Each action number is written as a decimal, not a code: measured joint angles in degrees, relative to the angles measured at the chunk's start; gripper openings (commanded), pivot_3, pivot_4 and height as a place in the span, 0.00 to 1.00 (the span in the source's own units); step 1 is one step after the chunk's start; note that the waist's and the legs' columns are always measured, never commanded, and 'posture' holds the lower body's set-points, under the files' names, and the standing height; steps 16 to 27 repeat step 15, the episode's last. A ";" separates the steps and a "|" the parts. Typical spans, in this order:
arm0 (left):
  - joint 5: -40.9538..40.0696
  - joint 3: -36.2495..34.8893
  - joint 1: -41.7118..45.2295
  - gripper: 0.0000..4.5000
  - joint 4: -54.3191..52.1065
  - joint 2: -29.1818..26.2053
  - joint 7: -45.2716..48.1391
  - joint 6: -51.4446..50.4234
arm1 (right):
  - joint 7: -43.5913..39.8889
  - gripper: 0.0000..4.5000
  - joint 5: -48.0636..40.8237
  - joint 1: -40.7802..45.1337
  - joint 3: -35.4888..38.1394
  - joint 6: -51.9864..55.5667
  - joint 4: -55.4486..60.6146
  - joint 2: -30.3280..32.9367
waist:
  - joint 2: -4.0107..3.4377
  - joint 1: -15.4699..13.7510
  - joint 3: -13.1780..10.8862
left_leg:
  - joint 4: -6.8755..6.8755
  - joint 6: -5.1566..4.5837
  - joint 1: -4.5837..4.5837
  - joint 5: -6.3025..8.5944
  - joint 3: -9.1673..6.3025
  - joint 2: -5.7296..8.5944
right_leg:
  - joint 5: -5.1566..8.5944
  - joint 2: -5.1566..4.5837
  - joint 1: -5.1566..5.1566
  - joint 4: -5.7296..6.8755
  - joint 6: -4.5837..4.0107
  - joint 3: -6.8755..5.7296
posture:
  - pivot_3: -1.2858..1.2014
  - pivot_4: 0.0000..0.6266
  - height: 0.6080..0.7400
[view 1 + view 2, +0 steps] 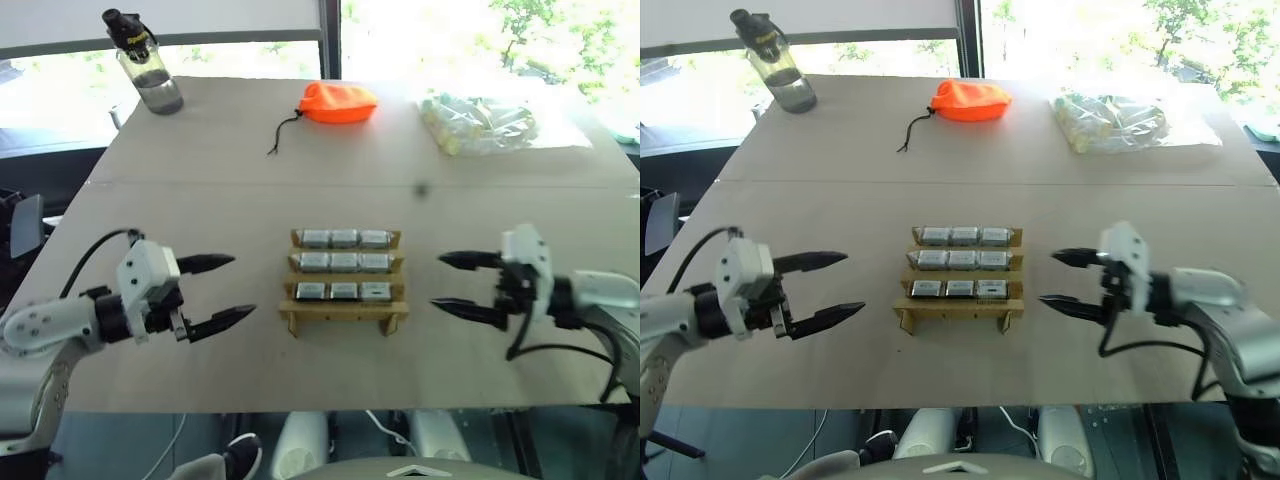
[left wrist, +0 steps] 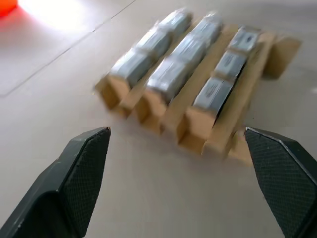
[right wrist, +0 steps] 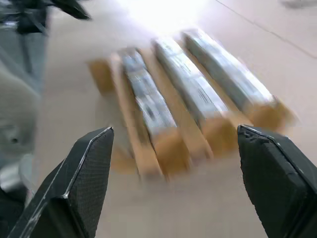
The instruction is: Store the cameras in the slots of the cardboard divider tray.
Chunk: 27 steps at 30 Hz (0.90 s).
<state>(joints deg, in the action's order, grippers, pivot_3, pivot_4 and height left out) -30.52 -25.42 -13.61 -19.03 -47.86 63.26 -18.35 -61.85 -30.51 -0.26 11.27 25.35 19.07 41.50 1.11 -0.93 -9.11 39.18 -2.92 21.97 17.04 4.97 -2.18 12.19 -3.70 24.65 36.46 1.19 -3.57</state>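
Cameras (image 1: 344, 264) fill the cardboard divider tray (image 1: 345, 318) on the pale worktop (image 1: 230, 170) between the left claw (image 1: 222, 290) and right claw (image 1: 447, 282), both spread apart, with bright windows (image 1: 430, 25) beyond.

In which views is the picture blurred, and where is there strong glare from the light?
Left wrist view: the cardboard divider tray and its cameras are smeared; glare whitens the table's far part. Right wrist view: stronger smear over the tray, glare beyond it. Left eye view: sharp, but the window washes out the clear bag.
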 measured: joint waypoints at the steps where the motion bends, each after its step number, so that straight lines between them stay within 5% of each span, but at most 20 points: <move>1: 0.00 -0.01 -0.64 1.00 0.61 0.56 -0.14 -0.02 | -0.03 0.87 0.64 -1.38 1.00 -1.16 -1.46 0.02 | 0.01 -0.02 0.00 | 0.03 0.00 0.00 0.00 0.00 0.00 | 0.00 0.00 -0.01 0.01 0.00 0.00 | 0.52 0.24 1.00; 12: 4.57 2.10 0.05 1.00 12.58 5.95 -0.98 9.77 | -1.16 0.87 6.61 -9.56 5.75 -19.12 -16.98 0.11 | 0.02 0.23 0.07 | 0.06 -0.28 -0.34 0.13 0.14 -0.13 | 0.12 0.16 -0.05 0.30 -0.27 0.20 | 0.52 0.24 1.00; 27: 5.12 2.96 1.26 1.00 13.98 6.20 -0.60 12.61 | -1.17 0.87 6.67 -9.73 5.77 -21.05 -18.22 0.08 | 0.01 0.08 0.08 | 0.06 -0.28 -0.26 0.13 0.14 -0.10 | 0.10 0.10 -0.04 0.27 -0.29 0.18 | 0.52 0.24 1.00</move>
